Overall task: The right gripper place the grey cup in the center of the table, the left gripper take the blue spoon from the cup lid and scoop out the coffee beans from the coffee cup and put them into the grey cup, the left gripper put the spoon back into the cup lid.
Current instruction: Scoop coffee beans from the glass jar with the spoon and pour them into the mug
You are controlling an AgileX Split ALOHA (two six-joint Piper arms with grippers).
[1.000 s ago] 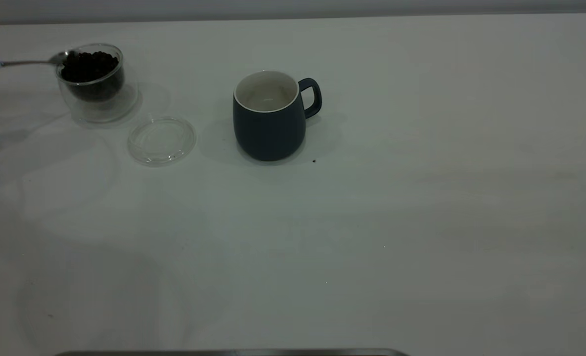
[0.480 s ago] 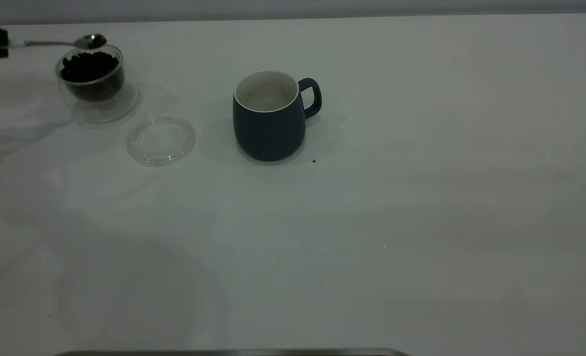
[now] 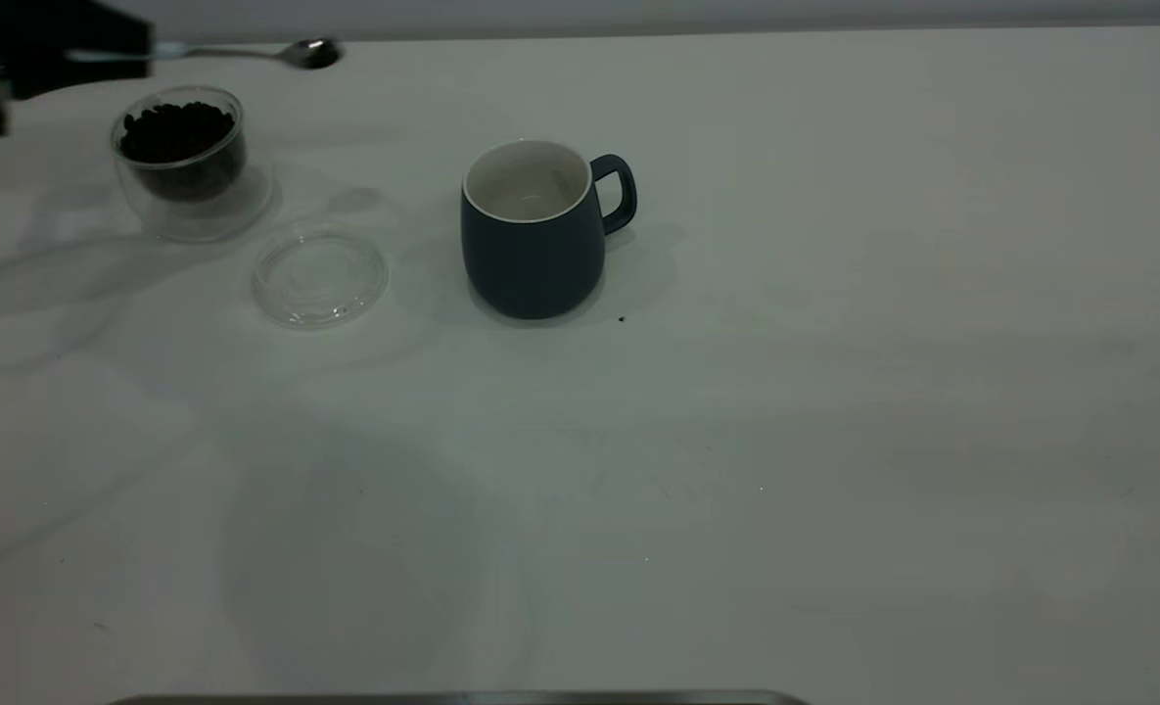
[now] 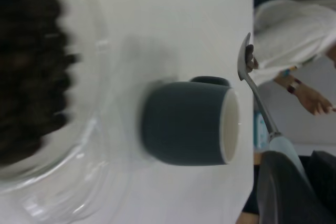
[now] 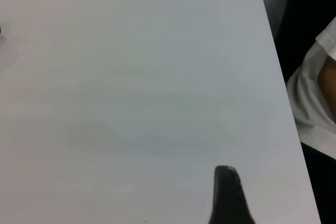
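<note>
Above the coffee cup (image 3: 180, 157): left gripper (image 3: 100, 49), clamped on blue spoon (image 3: 247, 51) handle, spoon lying level, bowl pointing toward grey cup (image 3: 537, 230), which stands mid-table, rightward and nearer the camera. Right gripper: out of exterior view, jaws part open.

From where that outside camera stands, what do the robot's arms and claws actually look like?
Little shows. The left claw is a blocky matte black shape at the picture's upper left corner, with a black piece hanging below it. Of the right claw, only one dark, rounded finger tip shows, in its own wrist camera. No markings can be made out.
</note>
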